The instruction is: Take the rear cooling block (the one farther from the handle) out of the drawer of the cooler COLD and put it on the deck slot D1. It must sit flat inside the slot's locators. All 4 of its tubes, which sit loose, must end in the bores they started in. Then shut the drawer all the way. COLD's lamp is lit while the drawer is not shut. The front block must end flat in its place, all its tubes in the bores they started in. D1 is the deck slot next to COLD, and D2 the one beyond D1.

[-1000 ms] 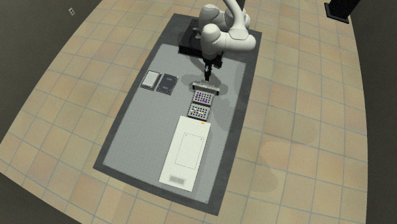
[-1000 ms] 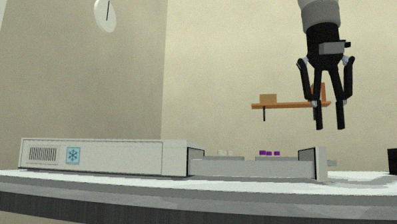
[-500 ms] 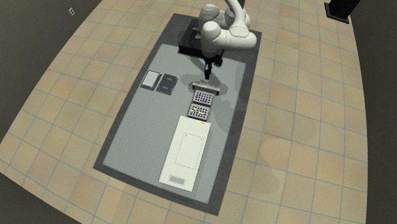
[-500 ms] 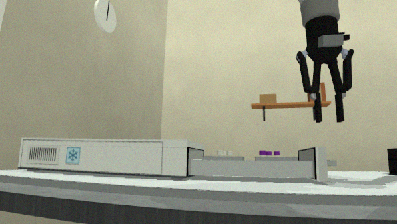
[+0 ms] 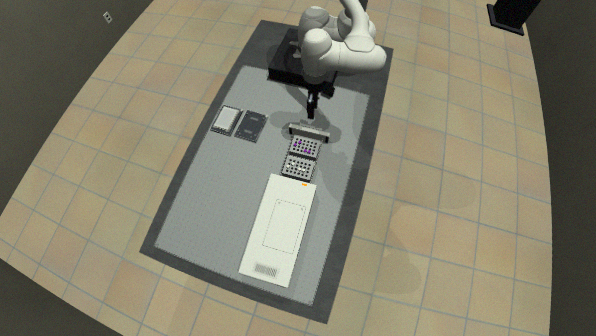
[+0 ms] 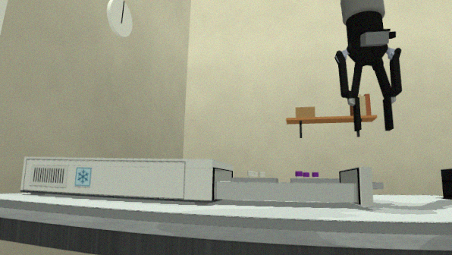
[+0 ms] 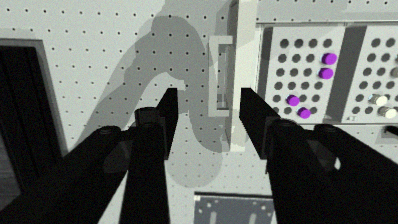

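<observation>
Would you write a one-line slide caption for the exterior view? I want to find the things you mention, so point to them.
Open jaws (image 6: 372,130) (image 5: 311,118) above the cooler's (image 6: 114,178) (image 5: 275,225) open drawer (image 6: 288,193) (image 5: 309,133) (image 7: 243,75), purple-capped and white-capped tubes inside.

the fingers (image 5: 311,106) (image 6: 388,114) have risen higher above the counter (image 5: 200,185) (image 6: 303,216) (image 7: 100,20), and the end of the arm (image 6: 362,11) has gone up with them. in the exterior view, their tips now stand wider apart than in both earlier pictures, and closer to the level of the wall shelf (image 6: 326,120).
</observation>
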Robot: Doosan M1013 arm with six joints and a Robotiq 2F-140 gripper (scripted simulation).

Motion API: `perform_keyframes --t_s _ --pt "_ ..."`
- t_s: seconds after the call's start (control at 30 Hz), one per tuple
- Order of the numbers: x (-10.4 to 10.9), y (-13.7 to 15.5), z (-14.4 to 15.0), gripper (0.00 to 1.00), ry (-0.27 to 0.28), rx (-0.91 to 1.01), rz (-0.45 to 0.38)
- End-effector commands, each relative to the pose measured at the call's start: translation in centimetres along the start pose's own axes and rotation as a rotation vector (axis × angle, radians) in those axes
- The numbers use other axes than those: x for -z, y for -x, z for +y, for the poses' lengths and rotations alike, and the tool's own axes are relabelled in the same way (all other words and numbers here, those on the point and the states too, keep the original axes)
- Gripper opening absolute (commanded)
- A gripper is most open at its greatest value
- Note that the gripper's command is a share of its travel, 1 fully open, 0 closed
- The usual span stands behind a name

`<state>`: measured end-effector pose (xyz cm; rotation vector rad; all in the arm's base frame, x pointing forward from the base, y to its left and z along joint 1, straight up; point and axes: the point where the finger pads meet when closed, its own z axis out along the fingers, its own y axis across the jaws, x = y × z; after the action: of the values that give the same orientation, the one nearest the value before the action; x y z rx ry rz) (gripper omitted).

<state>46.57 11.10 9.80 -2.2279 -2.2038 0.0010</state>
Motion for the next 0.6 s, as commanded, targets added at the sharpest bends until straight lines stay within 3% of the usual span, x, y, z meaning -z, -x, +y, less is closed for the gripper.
perform_keyframes --t_s 0.0,0.57 --pt "0.0 0.0 1.1 0.66 0.0 0.0 0.0" --pt "-0.1 0.0 7.7 0.66 0.0 0.0 0.0"
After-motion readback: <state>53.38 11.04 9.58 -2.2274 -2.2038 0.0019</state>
